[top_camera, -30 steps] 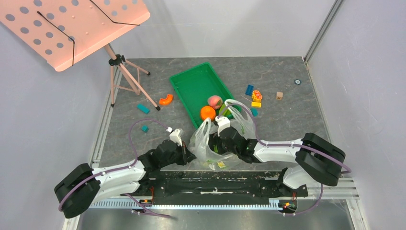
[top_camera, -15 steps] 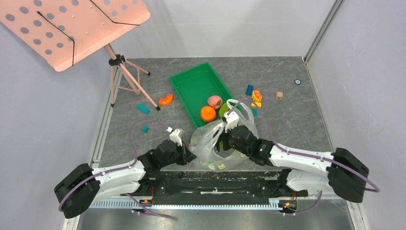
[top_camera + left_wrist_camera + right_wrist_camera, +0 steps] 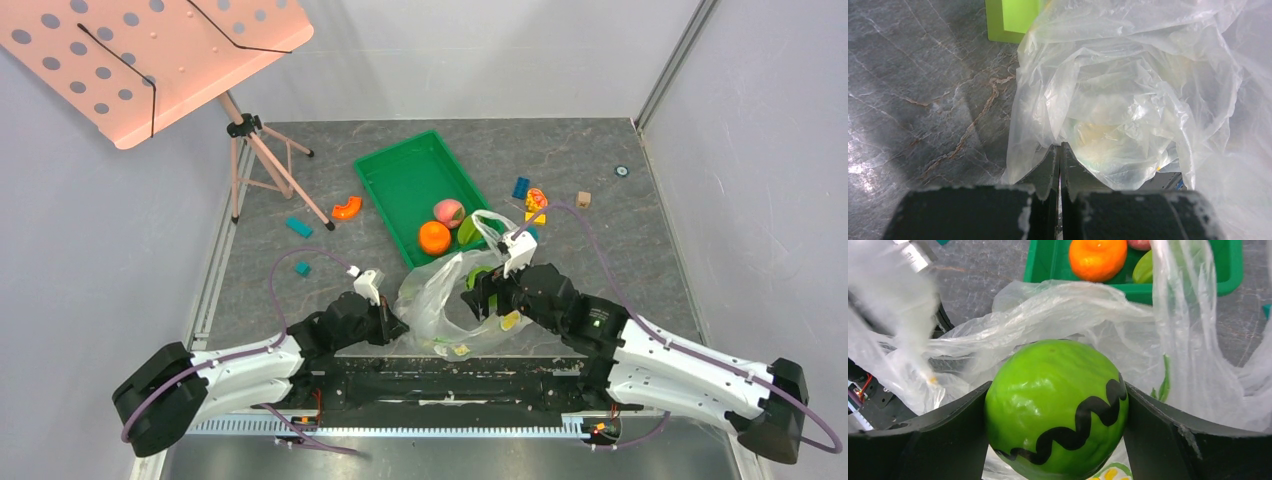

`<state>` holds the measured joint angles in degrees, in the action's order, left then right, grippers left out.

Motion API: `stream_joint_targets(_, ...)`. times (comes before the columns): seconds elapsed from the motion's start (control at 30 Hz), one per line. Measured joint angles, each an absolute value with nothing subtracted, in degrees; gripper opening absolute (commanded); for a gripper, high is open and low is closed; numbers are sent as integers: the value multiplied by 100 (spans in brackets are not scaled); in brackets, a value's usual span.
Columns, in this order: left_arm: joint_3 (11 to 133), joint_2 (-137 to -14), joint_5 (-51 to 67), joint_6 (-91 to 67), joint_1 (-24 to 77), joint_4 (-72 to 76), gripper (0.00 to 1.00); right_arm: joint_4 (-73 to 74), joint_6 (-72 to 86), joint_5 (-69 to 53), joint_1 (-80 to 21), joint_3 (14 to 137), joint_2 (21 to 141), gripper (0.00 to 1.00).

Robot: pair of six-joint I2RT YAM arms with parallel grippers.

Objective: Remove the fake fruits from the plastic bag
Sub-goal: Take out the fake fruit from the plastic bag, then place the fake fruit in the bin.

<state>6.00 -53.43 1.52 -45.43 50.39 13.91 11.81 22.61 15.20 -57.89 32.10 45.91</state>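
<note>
The clear plastic bag (image 3: 440,300) lies crumpled at the near middle of the table. My left gripper (image 3: 392,325) is shut on its left edge; in the left wrist view the jaws (image 3: 1060,148) pinch a fold of the bag (image 3: 1128,95). My right gripper (image 3: 488,295) is shut on the green watermelon ball (image 3: 1055,405) with black zigzag stripes, held over the bag's open mouth (image 3: 1073,310). The orange (image 3: 434,237), the pink peach (image 3: 448,212) and the green ribbed oval piece (image 3: 467,230) lie in the near end of the green tray (image 3: 400,180).
A pink music stand on a tripod (image 3: 245,130) stands at the far left. An orange curved toy (image 3: 346,208) lies left of the tray. Small blocks (image 3: 299,227) lie at the left, and more blocks (image 3: 536,205) at the right of the tray.
My right gripper has come up out of the bag and shifted right with the watermelon ball, its arm stretching out. The bag has spread open. The left gripper has not moved.
</note>
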Motion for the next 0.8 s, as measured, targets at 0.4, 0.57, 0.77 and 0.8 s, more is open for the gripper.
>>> stream_joint_targets(0.4,600,-5183,154,-4517,5039,1236,2,2222,1802,1800,-5782,5024,5043,70)
stream_joint_targets(0.57,720,-5286,174,-4191,5039,1070,2,2377,1505,1966,-5697,6003,5922,69)
stream_joint_targets(0.77,1031,-5435,226,-3787,5039,821,2,2519,1111,1997,-5336,7037,7081,69)
stream_joint_targets(0.8,1070,-5461,233,-3741,5039,805,2,2510,1057,1988,-5181,7170,7238,69)
